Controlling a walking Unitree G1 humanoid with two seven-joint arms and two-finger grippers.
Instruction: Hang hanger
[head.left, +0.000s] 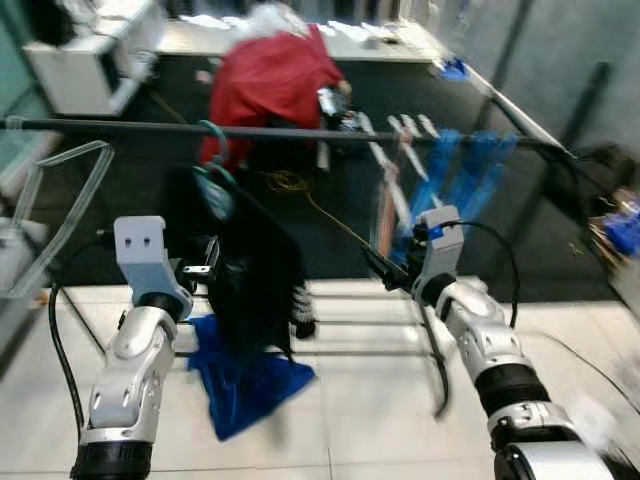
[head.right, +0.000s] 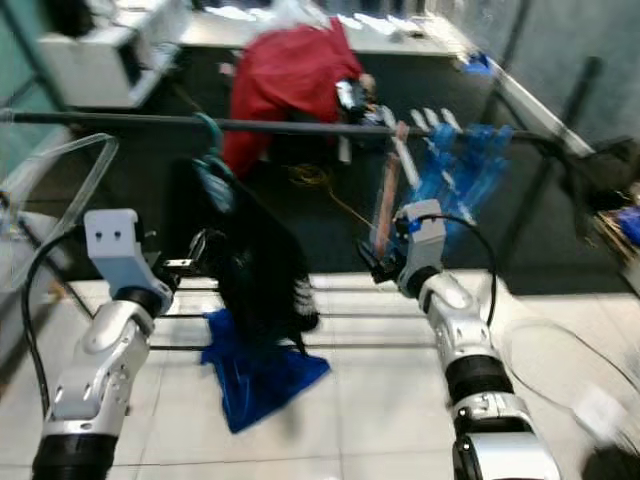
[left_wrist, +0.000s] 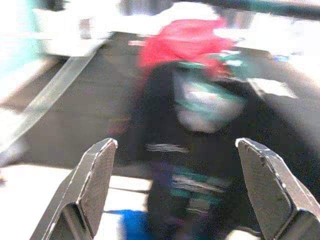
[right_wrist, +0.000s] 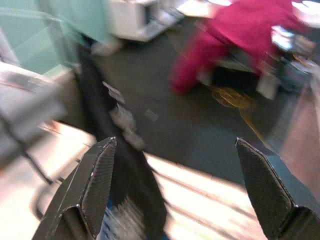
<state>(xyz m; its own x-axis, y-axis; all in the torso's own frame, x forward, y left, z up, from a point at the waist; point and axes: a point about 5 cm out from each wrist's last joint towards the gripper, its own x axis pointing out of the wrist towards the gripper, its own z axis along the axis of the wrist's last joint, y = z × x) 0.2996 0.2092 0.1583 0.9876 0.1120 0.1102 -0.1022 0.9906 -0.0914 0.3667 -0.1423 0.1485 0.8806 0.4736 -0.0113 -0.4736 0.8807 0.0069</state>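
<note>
Mid-frame, teal plastic hanger with black garment seemingly hooked over dark horizontal rail; left gripper and right gripper released, holding nothing. Best withdrawn slowly, avoiding snagging.

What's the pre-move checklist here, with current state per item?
1. Teal hanger hooked over the rail: ok.
2. Black garment hanging from it: ok.
3. Left gripper jaws open, nothing held: ok.
4. Right gripper jaws open, nothing held: ok.
5. Blue cloth draped over the rack's lower bars under the garment: not ok.
6. Images sharp enough for fine positioning: not ok, blurred.
</note>
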